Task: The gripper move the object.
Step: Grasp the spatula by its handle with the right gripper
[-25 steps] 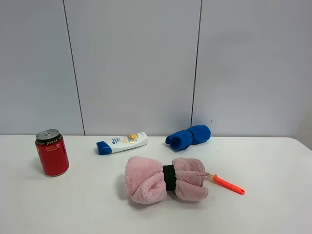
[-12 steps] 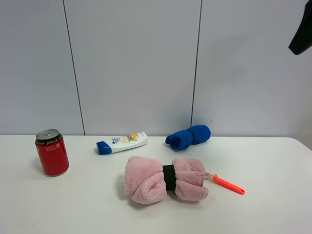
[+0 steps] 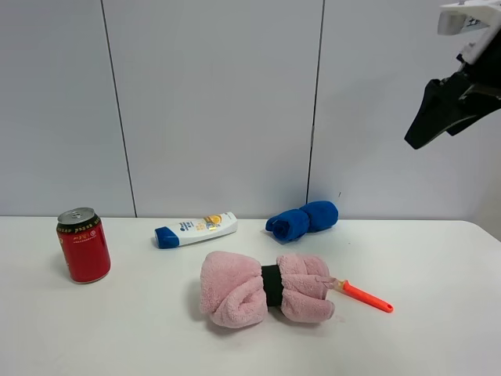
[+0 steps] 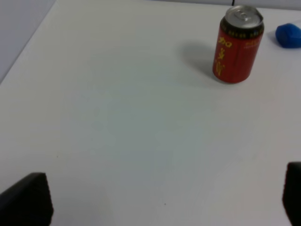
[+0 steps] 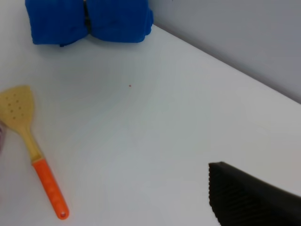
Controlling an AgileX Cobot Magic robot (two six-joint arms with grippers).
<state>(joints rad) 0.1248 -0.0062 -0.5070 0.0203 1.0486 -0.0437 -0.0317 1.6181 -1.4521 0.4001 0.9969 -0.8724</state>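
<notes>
Your right end effector [image 3: 430, 116] hangs high over the right end of the bench [image 3: 446, 258], well apart from the small spatula [image 3: 365, 298]; its jaws are wide apart. Bring it down on the orange handle [image 5: 49, 190], jaws across the shaft, clear of the pink rolled towel [image 3: 262, 288] just beside the tan head [image 5: 16, 108]. The spatula lies flat right of the towel, long axis left-far to right-near, head toward the towel. Your left end effector [image 4: 160, 200] stands spread wide.

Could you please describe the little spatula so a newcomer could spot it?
Find the pink rolled towel on the white table. Beside it, on the high view's right, lies the spatula: the only slim thing there, with orange handle and pale perforated head.
</notes>
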